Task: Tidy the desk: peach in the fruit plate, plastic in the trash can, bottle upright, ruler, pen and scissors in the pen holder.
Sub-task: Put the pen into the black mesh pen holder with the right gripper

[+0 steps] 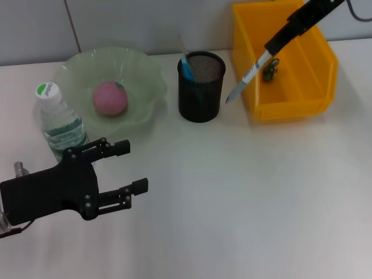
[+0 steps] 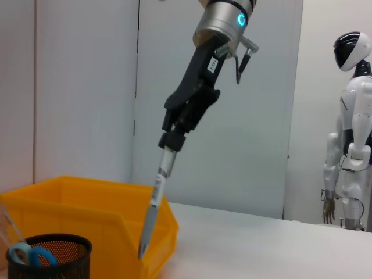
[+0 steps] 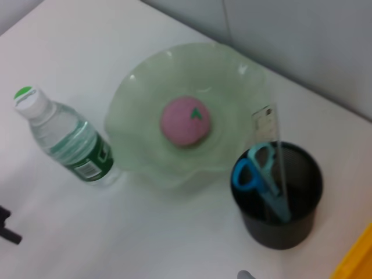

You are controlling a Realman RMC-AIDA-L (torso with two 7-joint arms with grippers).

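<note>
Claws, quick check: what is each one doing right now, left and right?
Left claw: open, empty, low over the desk near the bottle.
Right claw: shut on the pen, raised near the trash can and the pen holder.

I see right gripper [image 1: 268, 51] fingers hidden around pen [image 1: 247, 77]; scissors [image 3: 260, 179] blades buried in pen holder [image 3: 279, 221]; ruler [image 1: 183, 49] barely discernible.

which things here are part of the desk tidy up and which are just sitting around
Job: peach in fruit plate; upright bottle; scissors and ruler in pen holder; plastic in trash can; pen in right hand.
Other: white humanoid robot; left hand idle.
</note>
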